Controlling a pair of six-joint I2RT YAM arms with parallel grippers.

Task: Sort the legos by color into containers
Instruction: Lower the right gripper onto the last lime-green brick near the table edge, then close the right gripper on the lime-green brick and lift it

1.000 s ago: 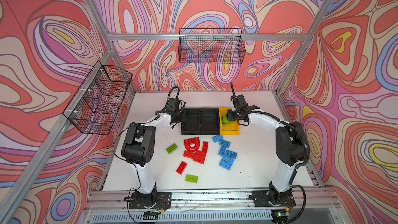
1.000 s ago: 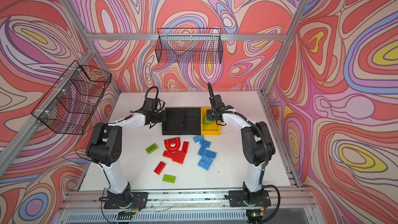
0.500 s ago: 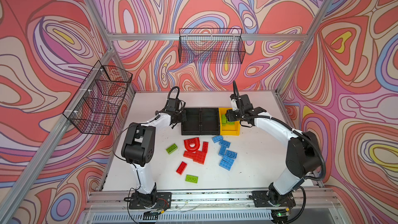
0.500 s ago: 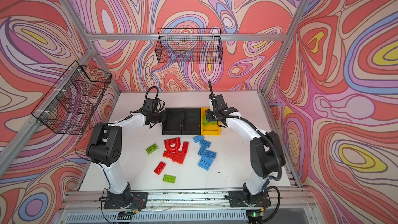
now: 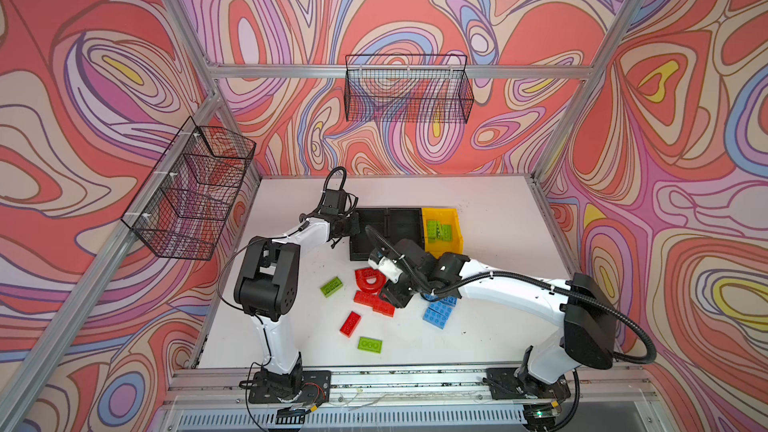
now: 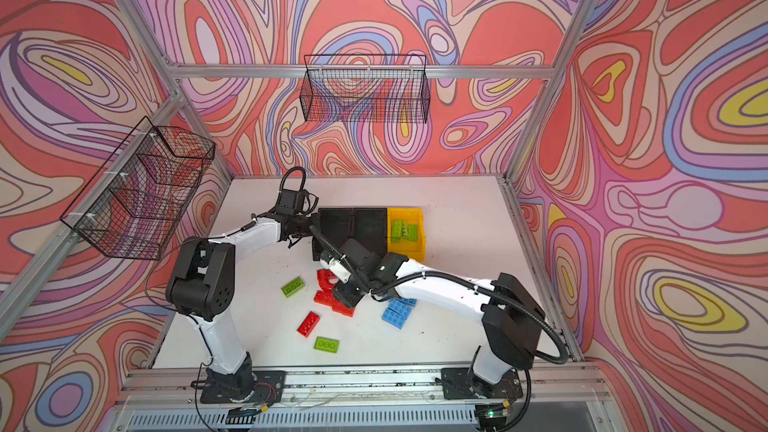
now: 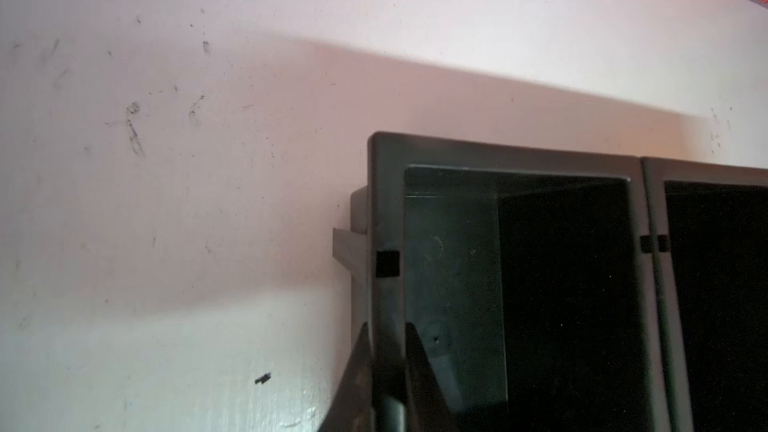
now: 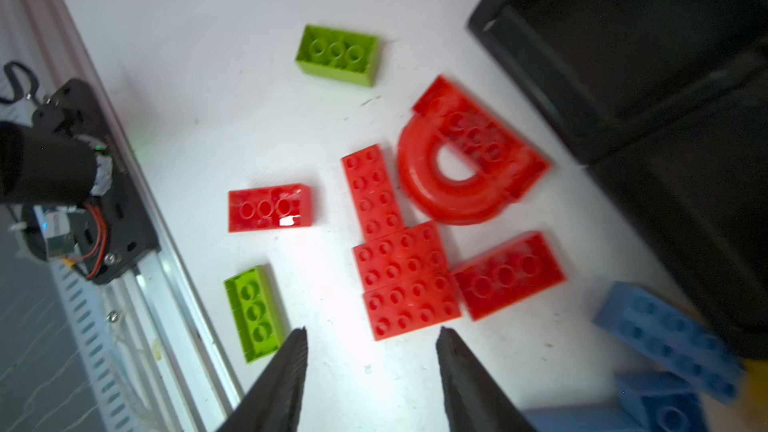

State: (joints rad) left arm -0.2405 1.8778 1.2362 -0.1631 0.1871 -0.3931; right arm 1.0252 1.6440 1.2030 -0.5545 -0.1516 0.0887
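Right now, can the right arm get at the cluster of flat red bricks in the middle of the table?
Probably yes. The right gripper hovers open and empty just over the red bricks, with nothing between them. The red arch lies close beside them, so closing fingers might nudge it.

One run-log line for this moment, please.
left gripper: shut on wall of black bin | right gripper: open, empty, by red legos | yellow bin: holds green legos

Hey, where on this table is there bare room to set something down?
Bare table runs behind the black bins and yellow bin up to the back wall, and right of the yellow bin out to the table's edge. Crowded: the middle, where red bricks and blue bricks lie under the right arm and its open right gripper.
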